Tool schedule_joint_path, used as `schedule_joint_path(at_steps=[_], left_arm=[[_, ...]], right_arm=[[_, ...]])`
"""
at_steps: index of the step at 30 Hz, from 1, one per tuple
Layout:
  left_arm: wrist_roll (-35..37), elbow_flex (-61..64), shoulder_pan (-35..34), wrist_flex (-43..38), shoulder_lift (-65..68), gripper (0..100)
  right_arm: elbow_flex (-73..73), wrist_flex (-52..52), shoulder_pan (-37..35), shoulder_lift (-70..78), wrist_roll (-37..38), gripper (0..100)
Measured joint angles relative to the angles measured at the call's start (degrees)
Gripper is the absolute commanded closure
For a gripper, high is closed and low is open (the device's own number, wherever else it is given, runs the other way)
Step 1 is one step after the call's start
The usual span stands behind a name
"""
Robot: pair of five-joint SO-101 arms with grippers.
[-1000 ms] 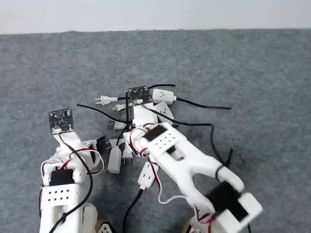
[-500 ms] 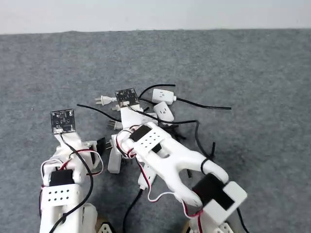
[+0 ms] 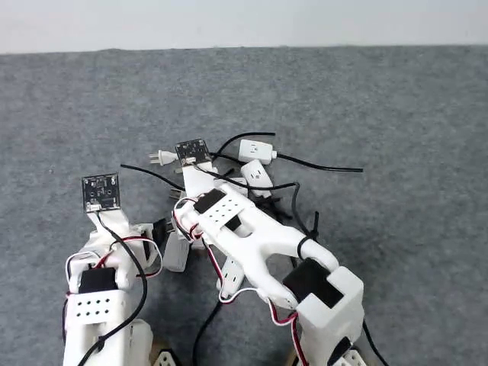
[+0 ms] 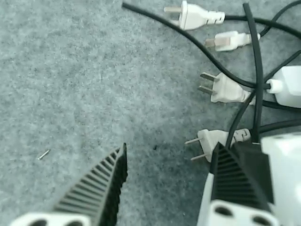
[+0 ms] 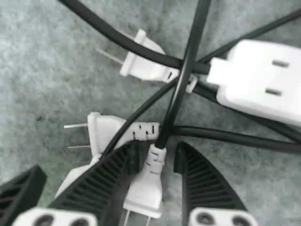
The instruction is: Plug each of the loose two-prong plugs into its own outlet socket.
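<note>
My right gripper [image 5: 157, 147], fingers partly spread, straddles a white plug [image 5: 145, 195]. My left gripper [image 4: 170, 150], fingers wide apart, hovers with a second plug [image 4: 215, 138] just beside one fingertip.

the table [image 3: 396, 114] is covered in grey cloth, a felt-like carpet, matt and rough with a fuzzy nap. the plugs [image 4: 200, 15] are white moulded plastic, smooth with a soft sheen, and their prongs [image 4: 172, 9] are bare bright metal. the outlet sockets [image 5: 263, 80] are white plastic too, smoother and glossier. the cables [image 4: 257, 70] are sheathed in black rubbery plastic, smooth and faintly shiny. the arms [image 3: 259, 236] are white plastic, matt. the left gripper [image 4: 170, 147] and the right gripper [image 5: 157, 146] have jaws of black matt plastic, ribbed on their faces. a tiny metal-looking pin [image 4: 43, 154] lies on the cloth.
</note>
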Motion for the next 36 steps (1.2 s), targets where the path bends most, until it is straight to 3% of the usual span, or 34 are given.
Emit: schedule_joint_path(at_steps=[10, 18, 22, 27, 31, 36], left_arm=[[0.0, 0.09, 0.0, -0.44, 0.0, 73], [0.0, -0.35, 1.67, 0.35, 0.0, 73], [0.0, -6.68, 8.26, 8.62, 0.0, 73], [0.0, -10.46, 25.58, 19.16, 0.0, 73], [0.0, -10.29, 37.01, 19.43, 0.0, 73], [0.0, -7.56, 40.79, 18.64, 0.0, 73]], right_arm=[[-1.85, 6.86, 0.09, 0.09, 3.34, 99.1], [-0.44, 20.31, 6.51, -15.74, 13.27, 99.1], [6.07, 21.01, 14.95, -27.16, 15.74, 99.1], [18.02, 17.76, 27.69, -39.91, 17.05, 99.1], [26.2, 14.07, 36.13, -45.1, 19.43, 99.1], [29.01, 13.36, 40.7, -46.07, 20.31, 99.1]])
